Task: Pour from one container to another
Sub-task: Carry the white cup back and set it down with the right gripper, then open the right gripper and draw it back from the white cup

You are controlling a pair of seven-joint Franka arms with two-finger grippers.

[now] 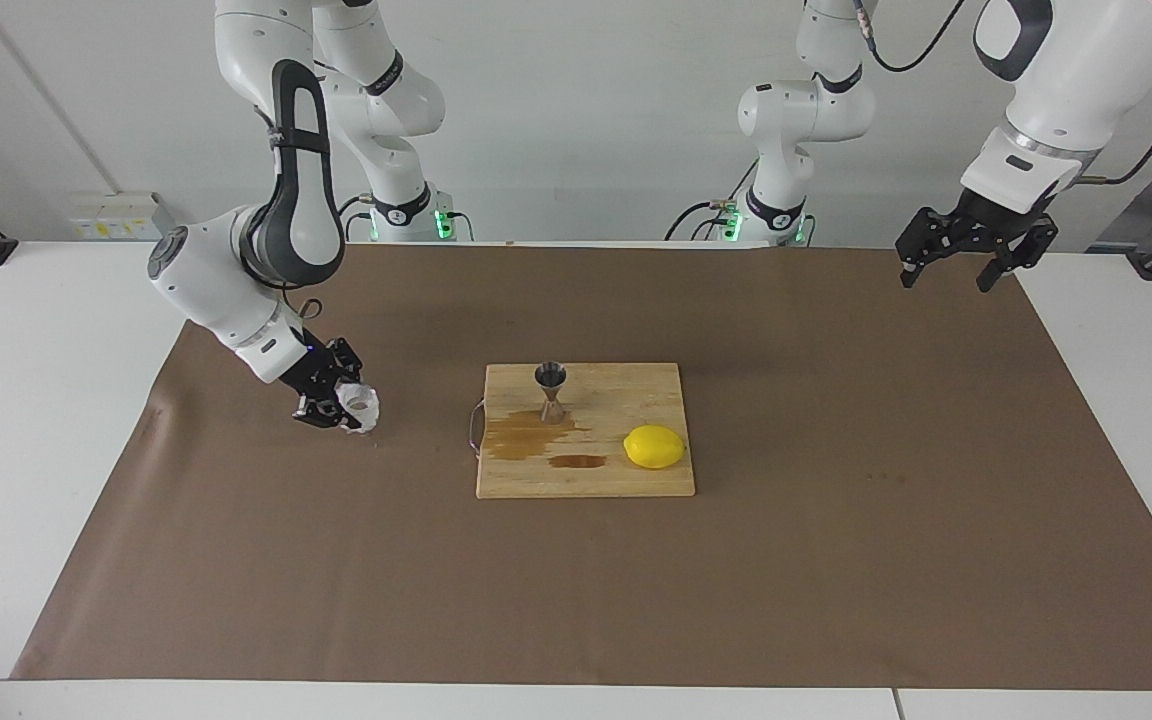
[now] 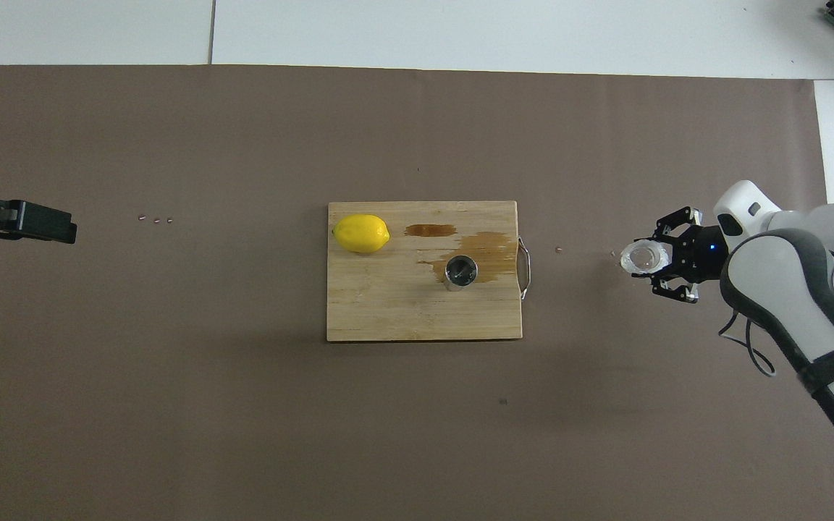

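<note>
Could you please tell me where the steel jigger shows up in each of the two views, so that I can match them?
Facing view: the jigger stands upright on the cutting board, nearer the robots than the wet stain.
Overhead view: the jigger is seen from above as a round rim, at the stain's edge.
Shared landmark: the lemon, on the same board.
</note>
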